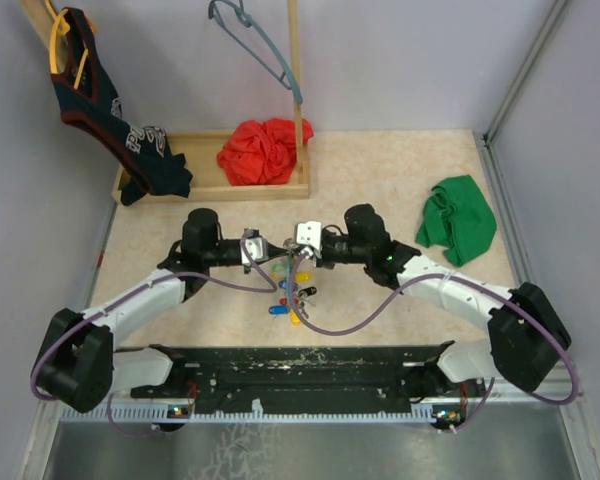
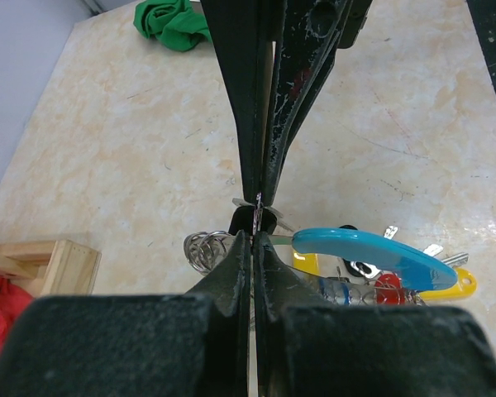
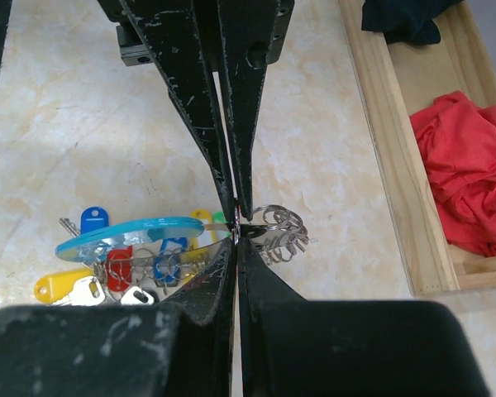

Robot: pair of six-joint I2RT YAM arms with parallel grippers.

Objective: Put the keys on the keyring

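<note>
You will find no brand or label to read: the white lettering on the dark garment (image 1: 105, 110) hanging at the far left is too folded to make out, and the key tags look blank. Your left gripper (image 1: 273, 258) and right gripper (image 1: 292, 252) meet tip to tip above the middle of the beige, marble-patterned table (image 1: 400, 160). Both are clenched tight, scuffed black fingers (image 2: 231, 273) pressed flat together. A thin sliver of metal sits right where the tips meet; you cannot tell whether it is a key or the hoop. The keyring (image 3: 132, 231) lies just beside those tips, its glossy light-blue section a smooth flat curved band. Under and around it are the keys (image 3: 124, 269): silver blades with rounded plastic heads in yellow, blue and red. A cluster of small coiled wire rings (image 3: 277, 231) lies on the other side of the tips. Further off are a crumpled red cloth (image 1: 265, 150) in a plain wooden tray (image 1: 210, 190) and a green cloth (image 1: 458, 218).
</note>
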